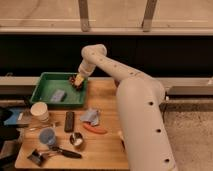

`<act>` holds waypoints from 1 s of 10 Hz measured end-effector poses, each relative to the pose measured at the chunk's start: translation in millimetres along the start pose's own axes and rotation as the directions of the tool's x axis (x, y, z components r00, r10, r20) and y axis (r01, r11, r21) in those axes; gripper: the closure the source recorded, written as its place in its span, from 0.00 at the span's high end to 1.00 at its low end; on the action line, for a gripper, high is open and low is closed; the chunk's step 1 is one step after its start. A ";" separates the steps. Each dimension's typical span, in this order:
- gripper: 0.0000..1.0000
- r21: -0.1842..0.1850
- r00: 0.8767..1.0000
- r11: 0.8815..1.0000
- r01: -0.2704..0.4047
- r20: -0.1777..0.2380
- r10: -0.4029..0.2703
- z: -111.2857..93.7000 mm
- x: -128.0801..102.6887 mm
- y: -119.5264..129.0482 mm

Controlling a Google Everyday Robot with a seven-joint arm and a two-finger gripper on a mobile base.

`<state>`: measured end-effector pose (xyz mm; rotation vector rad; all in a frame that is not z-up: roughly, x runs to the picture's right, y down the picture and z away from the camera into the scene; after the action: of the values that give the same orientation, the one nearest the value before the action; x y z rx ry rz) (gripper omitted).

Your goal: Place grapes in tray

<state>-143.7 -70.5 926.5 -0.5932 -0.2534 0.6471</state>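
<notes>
Looks like a robotics lab or test bay in an office-type building, not a home. Cues: one plain wooden table (107, 100) set against a wall of large glazing with metal mullions (84, 15), and a speckled commercial floor (190, 135). The tabletop is a staged mix of unrelated props: green tray (57, 104), white cup (39, 111), blue cup (47, 136), black remote-like bar (69, 121), blue cloth (91, 116), small metal cup (76, 140). A white robot arm (135, 95) fills the right of the view, its gripper (78, 79) over the tray's rear right corner.
</notes>
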 end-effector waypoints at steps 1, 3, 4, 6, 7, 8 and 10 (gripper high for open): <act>0.62 0.007 1.000 1.000 0.010 -0.002 -0.010 4.4 -0.3 -1.5; 0.62 0.016 1.000 1.000 0.010 0.003 -0.010 13.5 1.6 -4.1; 0.62 0.011 1.000 1.000 0.011 0.005 -0.011 24.2 -0.5 -1.8; 0.62 -0.003 1.000 1.000 0.003 0.006 -0.003 38.8 0.6 -2.5; 0.62 -0.009 1.000 1.000 0.001 0.008 -0.001 43.7 -0.1 -3.5; 0.62 -0.012 1.000 1.000 0.004 0.003 -0.004 50.5 -0.8 -4.5; 0.62 -0.011 1.000 1.000 0.001 -0.016 -0.001 67.7 1.5 -10.2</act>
<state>-164.5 -46.5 987.2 -0.6085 -0.2420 0.6398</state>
